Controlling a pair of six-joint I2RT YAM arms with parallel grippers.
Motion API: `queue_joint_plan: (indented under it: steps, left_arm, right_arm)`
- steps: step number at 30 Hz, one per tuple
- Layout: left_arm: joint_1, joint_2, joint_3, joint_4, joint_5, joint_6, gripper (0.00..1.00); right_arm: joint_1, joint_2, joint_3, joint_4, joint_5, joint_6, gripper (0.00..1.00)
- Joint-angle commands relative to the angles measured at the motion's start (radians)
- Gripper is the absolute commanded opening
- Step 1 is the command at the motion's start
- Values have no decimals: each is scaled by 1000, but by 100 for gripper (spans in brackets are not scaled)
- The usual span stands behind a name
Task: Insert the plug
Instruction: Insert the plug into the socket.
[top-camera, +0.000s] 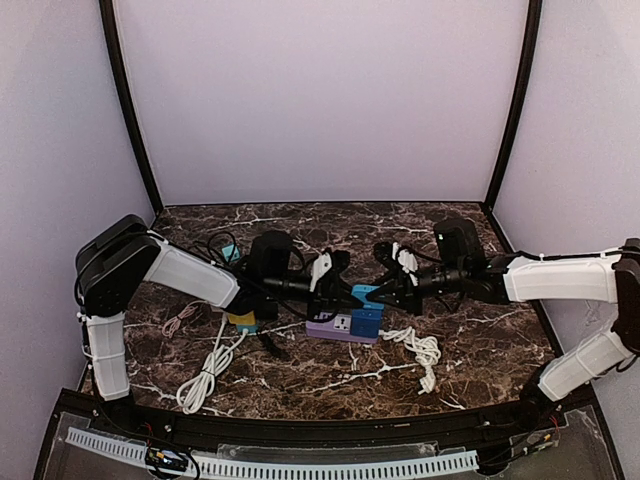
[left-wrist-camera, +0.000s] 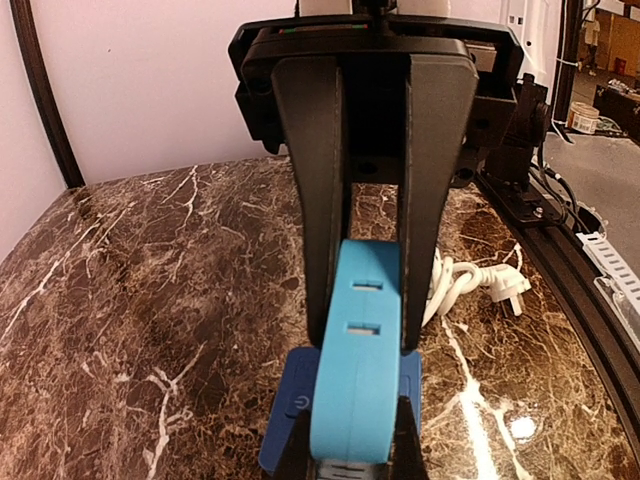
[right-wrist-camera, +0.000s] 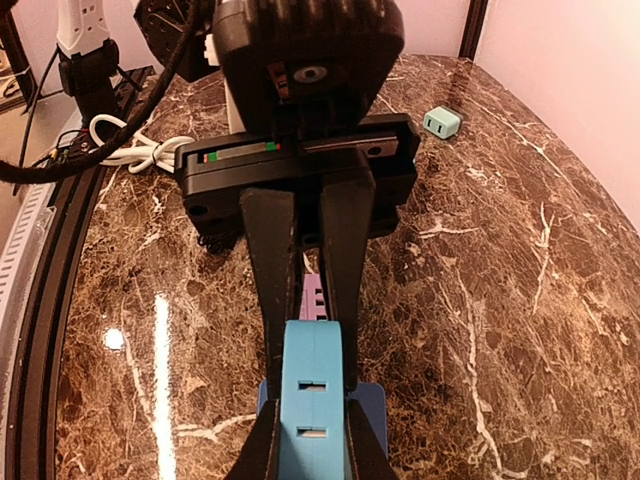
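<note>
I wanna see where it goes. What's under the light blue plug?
A darker blue block sits right under the light blue plug, touching it. Any prongs or socket holes between them are hidden, covered by the plug itself.

Plug (top-camera: 365, 295) above pwr strip (top-camera: 330, 326) — cable coil (top-camera: 425, 348) just R of strip.

The table top (left-wrist-camera: 120, 300) is brown marble-look stone with white veins, polished and glossy enough to mirror the lamps. The plug (left-wrist-camera: 360, 370) is smooth light-blue plastic with a satin sheen, and the block (left-wrist-camera: 288, 415) beneath it is darker blue plastic. The fingers (left-wrist-camera: 315, 180) are matt black plastic. The cable (top-camera: 425, 350) looks smooth, white and rubbery. The walls (top-camera: 320, 90) are matt.
</note>
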Motion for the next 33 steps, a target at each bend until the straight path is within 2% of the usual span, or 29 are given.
queue_joint_plan:
  steps: [1, 3, 4, 5, 6, 8, 10, 25, 30, 33]
  left_arm:
    - [0, 6, -14, -64, -19, 8, 1]
    - [0, 7, -25, -41, -8, -2, 5]
    - [1, 6, -31, -23, 5, -9, 26]
    - [0, 6, -34, -16, 12, -16, 38]
    - [1, 7, -39, -2, 22, -20, 57]
    - [0, 12, -40, 13, 25, -40, 66]
    - [0, 22, -37, 25, 29, -51, 70]
    - [-10, 118, 46, 59, 41, 0, 72]
    - [-18, 140, 59, 75, 51, 6, 69]
    - [-21, 145, 56, 82, 79, 18, 60]
  right_arm:
    - [-9, 16, 1, -46, -27, -17, 0]
    - [-10, 18, -5, -51, -30, -22, 0]
    - [-10, 18, -8, -53, -30, -21, 0]
    - [-11, 18, -11, -54, -31, -21, 0]
    - [-13, 19, -15, -54, -31, -21, 0]
    - [-13, 18, -27, -49, -31, -18, 0]
    - [-16, 21, -42, -31, -30, -10, 0]
    - [-39, 24, -98, 52, -26, 25, 0]
    - [-44, 22, -99, 53, -29, 28, 0]
    - [-45, 23, -102, 52, -23, 29, 0]
